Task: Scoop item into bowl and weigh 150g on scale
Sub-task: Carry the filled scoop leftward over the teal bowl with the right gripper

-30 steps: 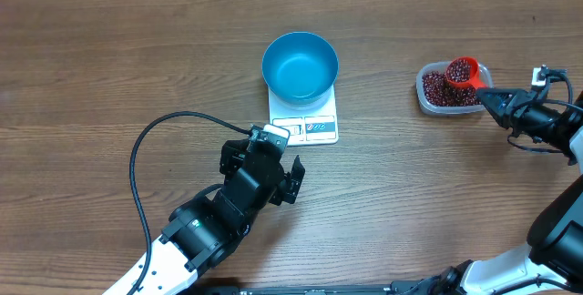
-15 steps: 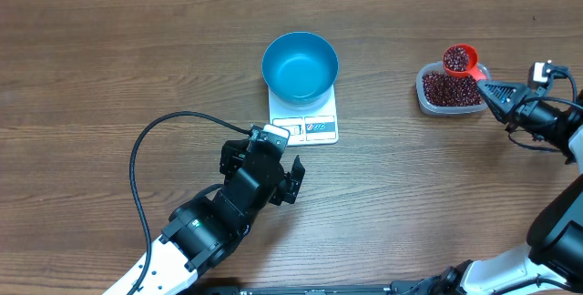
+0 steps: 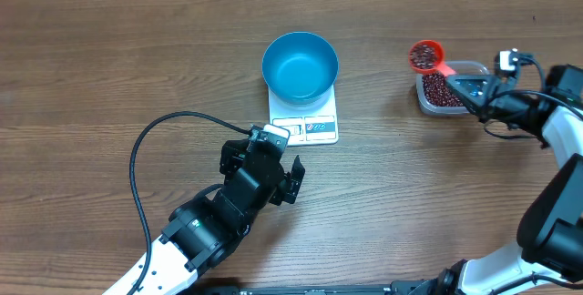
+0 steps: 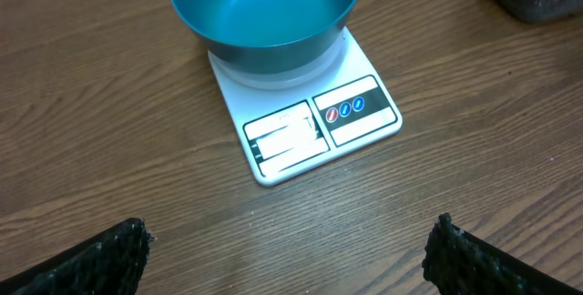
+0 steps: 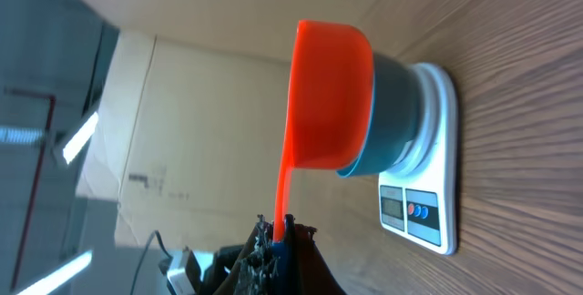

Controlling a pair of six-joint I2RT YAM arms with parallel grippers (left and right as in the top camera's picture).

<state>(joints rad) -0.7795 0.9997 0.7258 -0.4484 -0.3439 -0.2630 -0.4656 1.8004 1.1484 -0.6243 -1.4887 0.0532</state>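
your right pincer clamped on scoop handle; scoop just cleared tub, carrying beans left toward bowl. left pincer wide open, empty.

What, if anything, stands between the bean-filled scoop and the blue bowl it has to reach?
Nothing visible does. Only bare table lies between the scoop and the bowl, which sits open-topped on the scale.
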